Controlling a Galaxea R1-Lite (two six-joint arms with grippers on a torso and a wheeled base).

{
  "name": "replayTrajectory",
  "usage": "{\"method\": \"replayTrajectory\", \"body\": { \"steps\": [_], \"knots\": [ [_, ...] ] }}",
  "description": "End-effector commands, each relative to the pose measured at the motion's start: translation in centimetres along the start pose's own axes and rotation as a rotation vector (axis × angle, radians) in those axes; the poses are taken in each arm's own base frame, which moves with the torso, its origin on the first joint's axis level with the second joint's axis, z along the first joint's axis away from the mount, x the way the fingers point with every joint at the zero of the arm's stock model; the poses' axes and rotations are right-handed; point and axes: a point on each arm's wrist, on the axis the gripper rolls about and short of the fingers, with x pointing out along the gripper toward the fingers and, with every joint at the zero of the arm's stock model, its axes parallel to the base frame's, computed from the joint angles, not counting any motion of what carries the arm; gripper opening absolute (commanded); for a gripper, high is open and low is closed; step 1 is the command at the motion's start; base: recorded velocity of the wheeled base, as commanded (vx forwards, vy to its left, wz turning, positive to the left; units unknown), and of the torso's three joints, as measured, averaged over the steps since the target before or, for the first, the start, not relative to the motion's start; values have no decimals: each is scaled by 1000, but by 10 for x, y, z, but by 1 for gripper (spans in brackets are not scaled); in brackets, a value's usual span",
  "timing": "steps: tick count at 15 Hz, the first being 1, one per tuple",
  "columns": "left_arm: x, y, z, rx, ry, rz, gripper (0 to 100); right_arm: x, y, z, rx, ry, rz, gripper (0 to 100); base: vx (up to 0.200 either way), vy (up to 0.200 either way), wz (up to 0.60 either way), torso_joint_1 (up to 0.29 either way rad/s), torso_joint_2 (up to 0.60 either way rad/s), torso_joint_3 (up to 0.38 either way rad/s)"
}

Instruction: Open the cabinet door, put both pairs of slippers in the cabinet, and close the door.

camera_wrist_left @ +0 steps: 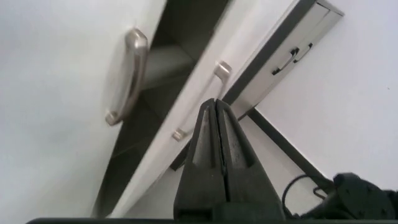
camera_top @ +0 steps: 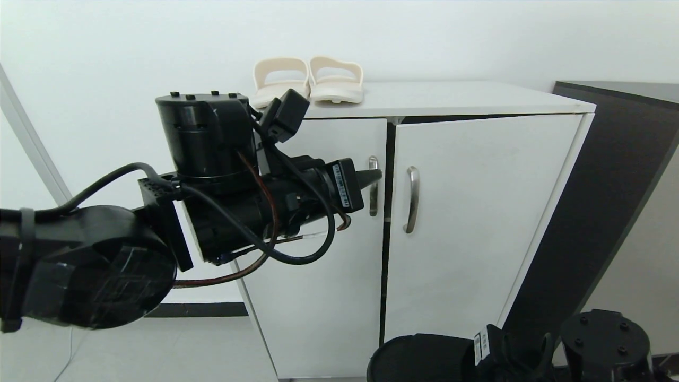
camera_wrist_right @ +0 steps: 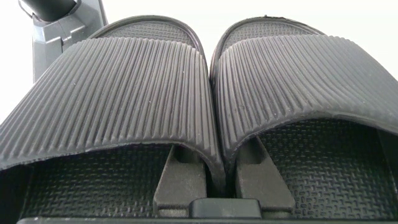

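White wall, white cabinet in front. Its right door looks cracked open a bit, with a dark gap along its top edge, so I'd say the opening is started but not finished. The left gripper is pinched closed on nothing, right at the left door's handle. The right gripper is clamped on the black slippers, down low before the cabinet. The cream slippers sit on the cabinet top, near its back left corner. Stowing both pairs and closing up are left to do.
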Motion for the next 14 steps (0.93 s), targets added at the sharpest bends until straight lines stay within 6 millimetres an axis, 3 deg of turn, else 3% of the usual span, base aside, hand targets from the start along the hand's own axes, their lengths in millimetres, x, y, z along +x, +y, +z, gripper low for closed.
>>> {"method": "replayTrajectory", "body": {
  "steps": [1, 14],
  "knots": [
    [15, 4, 1, 0, -3, 6, 0, 0, 0, 0, 1, 2, 1, 0, 0, 0, 0, 0, 0, 0],
    [57, 16, 15, 6, -46, 11, 0, -1, 3, -5, -24, 19, 10, 0, 0, 0, 0, 0, 0, 0]
  ]
}}
